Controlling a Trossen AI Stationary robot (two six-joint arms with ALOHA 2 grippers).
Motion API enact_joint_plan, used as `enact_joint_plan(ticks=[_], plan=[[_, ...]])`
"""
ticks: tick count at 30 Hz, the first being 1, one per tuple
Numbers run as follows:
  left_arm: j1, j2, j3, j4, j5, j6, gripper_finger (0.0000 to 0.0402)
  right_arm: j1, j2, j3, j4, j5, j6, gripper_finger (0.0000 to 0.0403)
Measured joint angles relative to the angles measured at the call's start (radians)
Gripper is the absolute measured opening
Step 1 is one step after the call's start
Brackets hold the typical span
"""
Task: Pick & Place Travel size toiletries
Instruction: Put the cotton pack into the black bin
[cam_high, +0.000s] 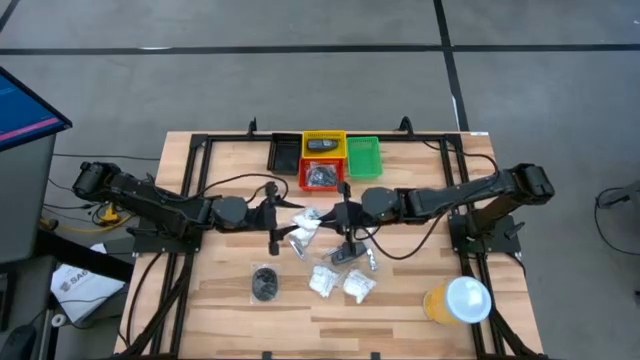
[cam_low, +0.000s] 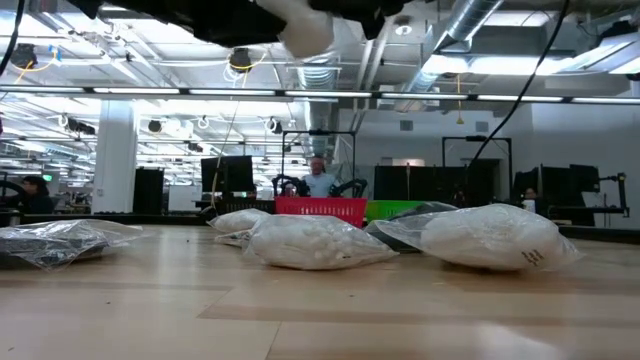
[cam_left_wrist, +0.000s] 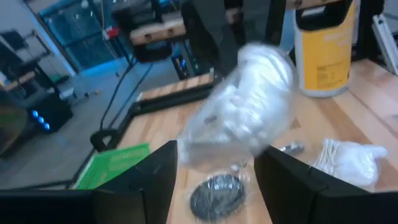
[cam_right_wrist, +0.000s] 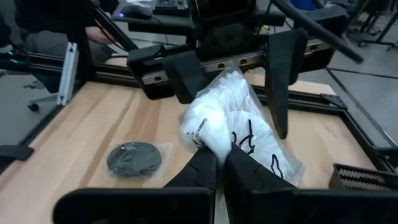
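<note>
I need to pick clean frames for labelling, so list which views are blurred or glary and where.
Left wrist view: the white packet beyond the open left gripper is smeared by motion blur. Right wrist view: sharp on the packet pinched by the right gripper and on the dark disc. Low view: ceiling lights glare; the near tabletop is soft. High view: evenly lit, no strong shadows.
</note>
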Motion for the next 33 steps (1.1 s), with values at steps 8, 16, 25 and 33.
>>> enact_joint_plan(ticks=[8, 16, 25, 33], plan=[[0.0, 0.0, 0.0, 0.017, 0.061, 0.026, 0.0144, -0.021, 0.0, 0.0, 0.02, -0.035, 0.001, 0.0001], [0.0, 0.0, 0.0, 0.01, 0.061, 0.026, 0.0017, -0.031, 0.0, 0.0, 0.015, -0.035, 0.001, 0.0037], [0.01, 0.0, 0.0, 0.004, -0.07, 0.023, 0.0027, -0.071, 0.0, 0.001, -0.04, -0.026, -0.001, 0.0093], [0.117, 0.0, 0.0, -0.105, -0.172, 0.001, 0.002, -0.13, 0.0, 0.001, -0.116, -0.022, 0.001, 0.0124]])
